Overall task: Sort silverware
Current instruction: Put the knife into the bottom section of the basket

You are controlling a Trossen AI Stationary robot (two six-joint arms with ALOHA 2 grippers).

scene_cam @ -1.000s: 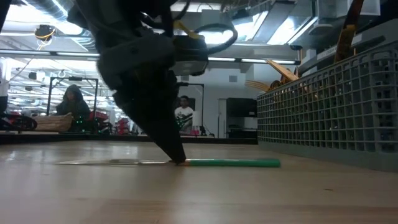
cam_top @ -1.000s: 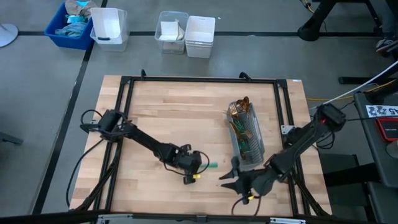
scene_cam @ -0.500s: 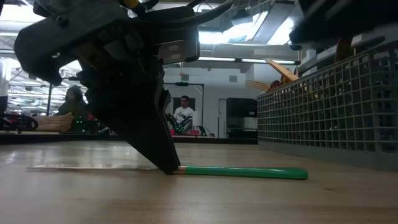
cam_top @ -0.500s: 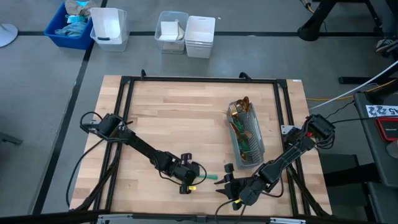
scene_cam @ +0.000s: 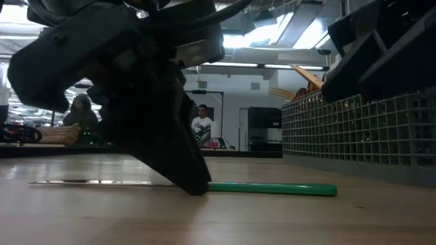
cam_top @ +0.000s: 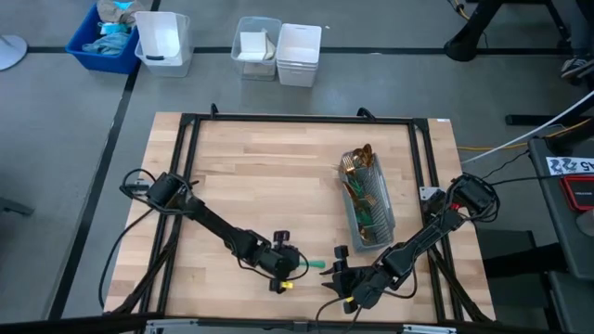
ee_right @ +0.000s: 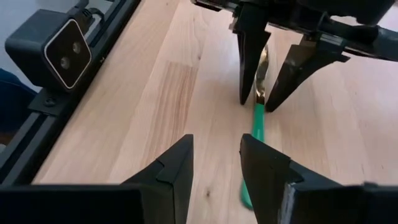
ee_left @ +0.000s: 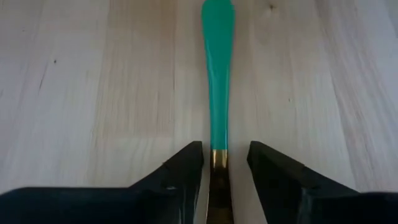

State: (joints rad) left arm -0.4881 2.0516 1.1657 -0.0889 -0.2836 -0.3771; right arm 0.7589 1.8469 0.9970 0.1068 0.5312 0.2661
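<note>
The left gripper (cam_top: 295,266) is down at the wooden table (cam_top: 269,176), near its front edge, with its two fingers (ee_left: 183,168) parted and standing one on each side of a piece of silverware (ee_left: 217,106) that lies flat on the wood. In the left wrist view there is a sliver of space between each finger and the gold neck of the piece, so the jaws straddle it rather than clamp it (whether it is a knife, fork or spoon cannot be told, as the head is hidden under the gripper). Its teal-green handle points straight out ahead of the fingertips, toward the right gripper (cam_top: 336,271), which sits low just beyond the handle's far end, facing the left one, jaws open and holding nothing. The rest of the silverware (cam_top: 357,167) stands in a grey mesh caddy (cam_top: 369,209), behind the right gripper and well apart from the left gripper.
</note>
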